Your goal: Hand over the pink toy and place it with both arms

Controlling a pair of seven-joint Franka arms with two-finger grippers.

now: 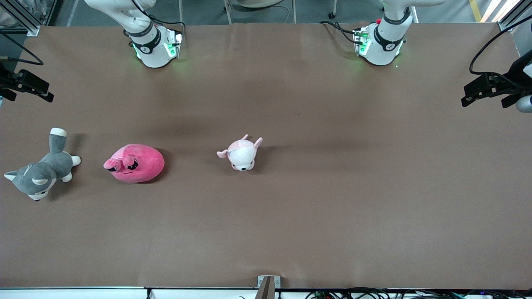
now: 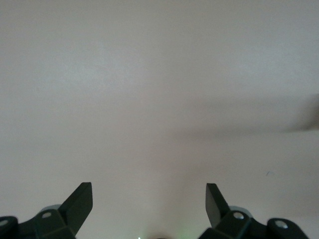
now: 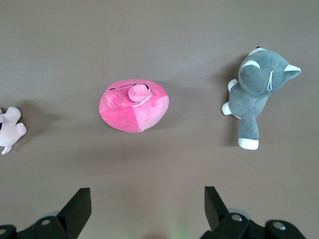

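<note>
The pink toy (image 1: 135,163), a round hot-pink plush with dark eyes, lies on the brown table toward the right arm's end. It also shows in the right wrist view (image 3: 133,105). My right gripper (image 3: 148,201) is open and empty, high above the table with the pink toy below it and apart from it. My left gripper (image 2: 149,199) is open and empty over bare table. Both grippers show in the front view; the right arm's base (image 1: 151,43) and the left arm's base (image 1: 382,39) show there.
A grey-and-white husky plush (image 1: 41,168) lies beside the pink toy, at the right arm's end of the table. A small pale pink-and-white plush (image 1: 242,154) lies near the table's middle. My black grippers hang at both ends.
</note>
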